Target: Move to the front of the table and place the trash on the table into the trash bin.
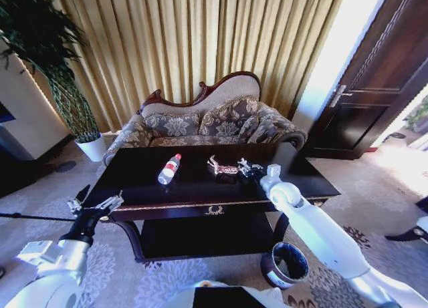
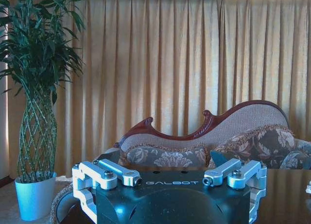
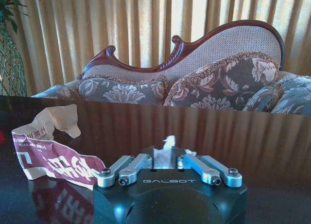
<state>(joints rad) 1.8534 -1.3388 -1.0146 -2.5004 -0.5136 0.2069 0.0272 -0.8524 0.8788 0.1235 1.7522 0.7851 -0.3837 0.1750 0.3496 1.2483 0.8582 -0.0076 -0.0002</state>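
1. Right pincer (image 3: 167,161) low over the dark glossy bench (image 1: 200,188), fingers drawn together on the small white paper wad (image 3: 166,155), which sits pinched between the tips at the bench's right-centre.
2. Just beside it: crumpled red-and-white wrapper (image 3: 51,153) standing on its edge on the bench top, close enough to be brushed.
3. Farther along toward the robot's left: clear plastic bottle (image 1: 169,169) with red cap, on its side, well apart from the wrapper and untouched.
4. Left pincer (image 1: 93,206) hanging off the bench's left front corner, fingers spread apart and holding nothing, idle.
5. Round dark-brown trash bin (image 1: 284,264) on the carpet below the bench's right front corner, beside the right arm; dark liner visible, inside looks empty as far as can be told.
6. Likely trouble, judged from here: thin grip on a soft wad, so a slip on lifting; wrapper snagged or swept aside by the pincer's side on the way up.
7. Also a risk: forearm catching the bench's front edge while swinging down to the bin, or a release off-centre, dropping the wad on the carpet beside the rim.
8. Bottle likely to roll if the bench is bumped.
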